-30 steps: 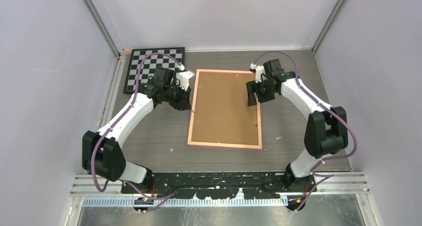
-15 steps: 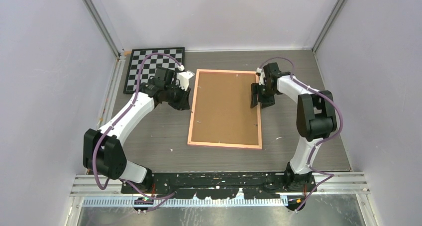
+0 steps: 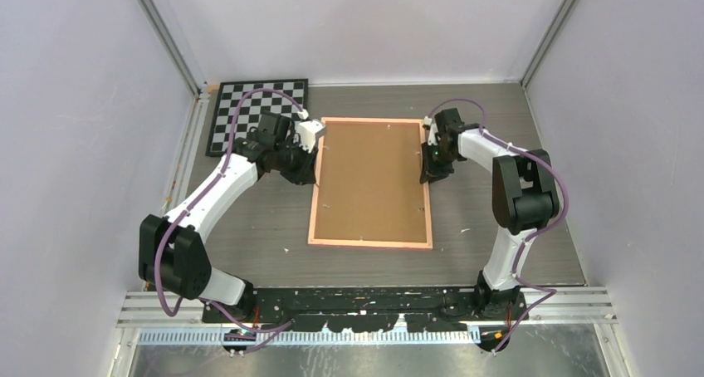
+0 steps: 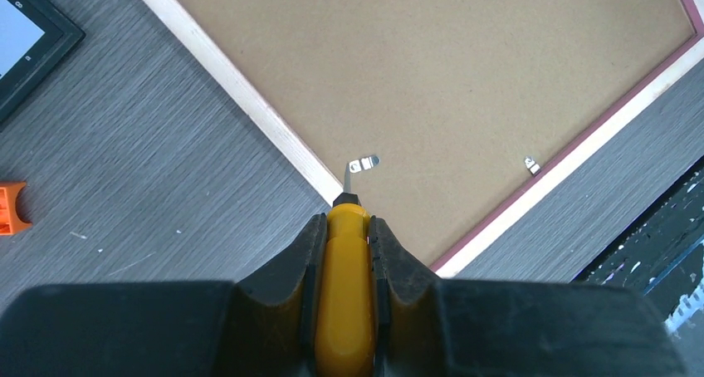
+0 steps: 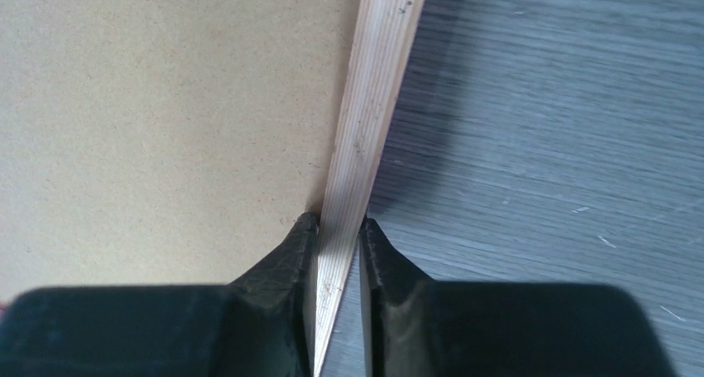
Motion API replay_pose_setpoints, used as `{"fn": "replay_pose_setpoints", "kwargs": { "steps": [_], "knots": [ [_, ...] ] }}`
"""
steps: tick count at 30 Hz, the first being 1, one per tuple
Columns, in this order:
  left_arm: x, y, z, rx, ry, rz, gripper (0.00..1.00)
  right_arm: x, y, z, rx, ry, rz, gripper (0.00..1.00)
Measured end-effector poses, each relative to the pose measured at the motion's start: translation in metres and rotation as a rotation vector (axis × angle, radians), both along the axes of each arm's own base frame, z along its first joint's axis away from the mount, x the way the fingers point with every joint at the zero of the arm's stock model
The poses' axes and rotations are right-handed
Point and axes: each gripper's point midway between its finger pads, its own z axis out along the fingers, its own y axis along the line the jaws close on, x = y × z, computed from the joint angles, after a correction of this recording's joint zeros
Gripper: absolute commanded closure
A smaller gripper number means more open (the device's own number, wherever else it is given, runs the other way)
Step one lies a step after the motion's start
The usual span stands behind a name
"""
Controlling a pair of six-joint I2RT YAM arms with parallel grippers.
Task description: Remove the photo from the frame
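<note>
Mia: Where is the photo hiding? I am not seeing it.

Ben: It is not showing anywhere. The frame is lying flat on the desk between the two hands. Only its brown back is facing up.

Mia: How is the frame looking?

Ben: It is looking big, with a thin pink border all around.

Mia: What is the left hand doing?

Ben: It is squeezing a yellow tool. The thin metal tip is poking out in front of the hand and reaching a small silver clip by the frame's pale edge. Another clip is sitting farther off, to that hand's right.

Mia: And the right hand?

Ben: It is pinching the frame's pale edge, one finger on the brown side and one on the desk side.

Mia: What is that orange thing?

Ben: I cannot tell. The picture is cutting it off, left of the left hand. The chessboard is lying just past that hand, and the arm is covering part of it.
</note>
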Motion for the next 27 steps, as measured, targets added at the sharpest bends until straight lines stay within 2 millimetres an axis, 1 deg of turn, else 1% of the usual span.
{"fn": "replay_pose_setpoints", "kwargs": {
  "steps": [2, 4, 8, 13, 15, 19, 24, 27],
  "knots": [
    [0.000, 0.001, -0.001, 0.008, -0.003, -0.011, 1.00, -0.002, 0.005, 0.000, -0.004, -0.017, 0.023, 0.95],
    [0.000, 0.001, -0.002, 0.016, -0.004, -0.019, 1.00, -0.005, 0.012, 0.000, -0.004, -0.029, 0.049, 0.98],
    [0.006, 0.005, -0.005, 0.052, -0.017, -0.027, 1.00, -0.011, 0.020, 0.000, -0.001, -0.038, 0.081, 1.00],
    [0.019, 0.011, -0.014, 0.117, -0.034, -0.024, 1.00, -0.012, 0.022, 0.000, 0.001, -0.039, 0.087, 1.00],
    [0.029, 0.012, -0.017, 0.150, -0.048, -0.017, 1.00, -0.011, 0.022, 0.000, 0.001, -0.039, 0.087, 1.00],
    [0.055, 0.012, -0.019, 0.203, -0.091, 0.002, 1.00, -0.012, 0.022, 0.000, 0.003, -0.038, 0.088, 0.99],
    [0.086, 0.006, -0.017, 0.224, -0.136, 0.029, 1.00, -0.012, 0.022, 0.000, 0.003, -0.038, 0.089, 0.99],
    [0.102, 0.002, -0.019, 0.232, -0.151, 0.039, 1.00, -0.011, 0.022, 0.000, 0.003, -0.039, 0.091, 1.00]
  ]
}}
